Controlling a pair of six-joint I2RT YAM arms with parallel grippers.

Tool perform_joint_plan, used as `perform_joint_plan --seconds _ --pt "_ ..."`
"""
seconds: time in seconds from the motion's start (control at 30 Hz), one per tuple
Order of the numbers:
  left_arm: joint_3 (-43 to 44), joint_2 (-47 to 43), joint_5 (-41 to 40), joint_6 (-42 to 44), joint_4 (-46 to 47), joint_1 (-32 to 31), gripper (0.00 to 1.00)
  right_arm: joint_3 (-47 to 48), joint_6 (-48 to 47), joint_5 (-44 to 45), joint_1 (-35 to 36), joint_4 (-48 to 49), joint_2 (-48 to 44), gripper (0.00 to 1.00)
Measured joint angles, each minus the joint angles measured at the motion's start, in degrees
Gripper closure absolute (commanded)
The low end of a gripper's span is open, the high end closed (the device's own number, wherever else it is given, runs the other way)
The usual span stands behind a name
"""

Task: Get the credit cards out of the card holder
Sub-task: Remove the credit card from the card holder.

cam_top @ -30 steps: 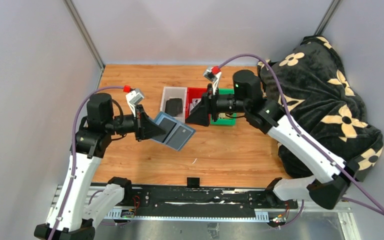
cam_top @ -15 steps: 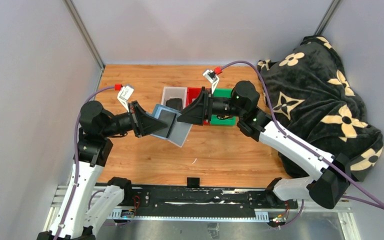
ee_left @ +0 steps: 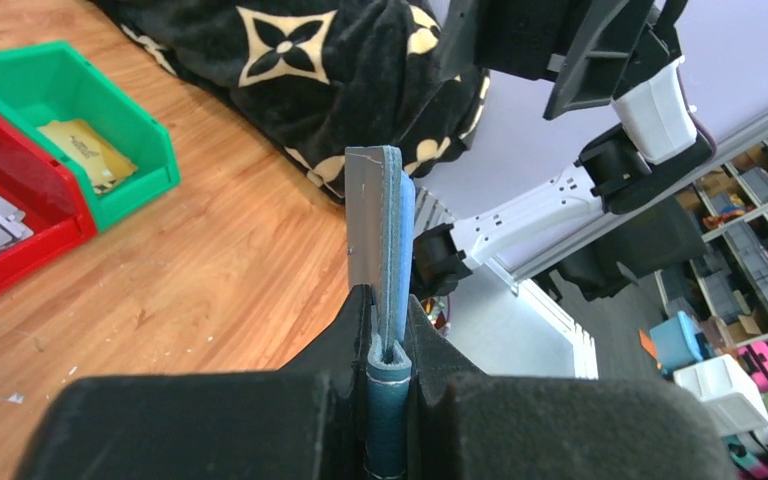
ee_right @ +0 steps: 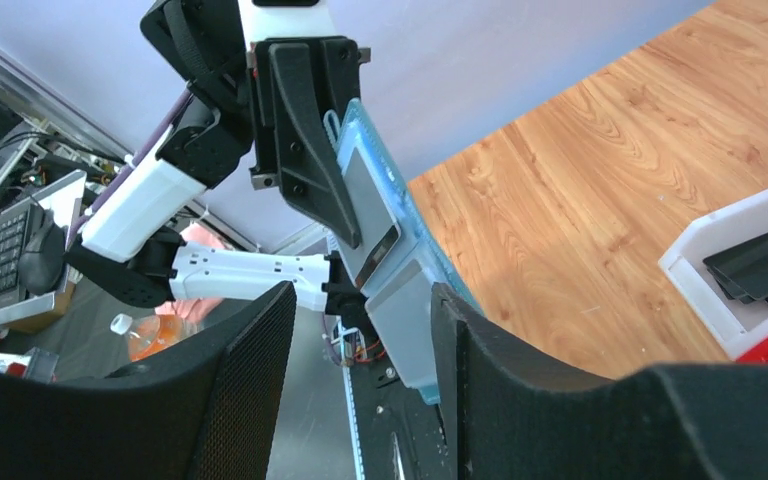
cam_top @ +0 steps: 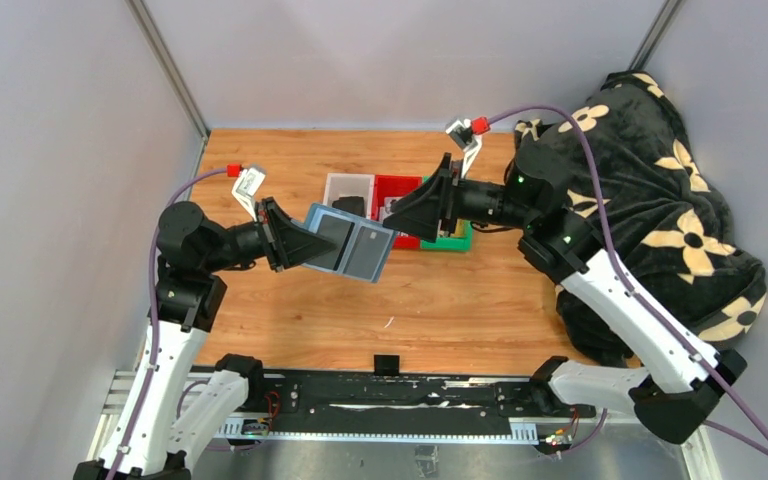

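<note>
My left gripper (cam_top: 300,247) is shut on one edge of the slate-blue card holder (cam_top: 352,245) and holds it open above the table. In the left wrist view the gripper (ee_left: 388,305) pinches the holder (ee_left: 393,220) edge-on. A dark card (cam_top: 335,235) and a grey card (cam_top: 368,251) lie in its lighter blue inside. My right gripper (cam_top: 398,221) is open and empty, right at the holder's free end. In the right wrist view the holder's free flap (ee_right: 405,300) shows between my open right gripper's (ee_right: 360,305) jaws, with the dark card (ee_right: 365,205) above it.
White bin (cam_top: 335,185) holding dark cards, red bin (cam_top: 392,186) and green bin (cam_top: 452,240) stand in a row at the back, behind the holder. A black flowered blanket (cam_top: 650,200) covers the right side. The dark rail (cam_top: 390,395) runs along the near edge.
My right gripper came from over the red bin to the holder's free end, then drew back slightly right. My left gripper swung the holder up and turned it more level.
</note>
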Motion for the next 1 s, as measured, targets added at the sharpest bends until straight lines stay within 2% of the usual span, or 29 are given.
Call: perform_joint_plan --seconds 0.23,0.5,0.83,1.0 --pt "0.00 -0.15 -0.24 0.28 0.26 0.00 1.00 -3.34 2.27 -0.90 1.11 3.43 -2.64 0.45" --pt "0.00 -0.15 -0.57 -0.15 0.37 0.00 1.00 -10.62 8.26 -4.28 7.19 12.50 2.27 0.45" --pt "-0.04 -0.31 -0.59 -4.98 4.85 0.04 1.00 -12.57 14.73 -4.90 7.93 22.91 6.60 0.47" --pt "-0.46 -0.31 -0.85 -6.34 6.73 0.31 1.00 -12.57 17.77 -5.70 8.07 27.67 8.94 0.51"
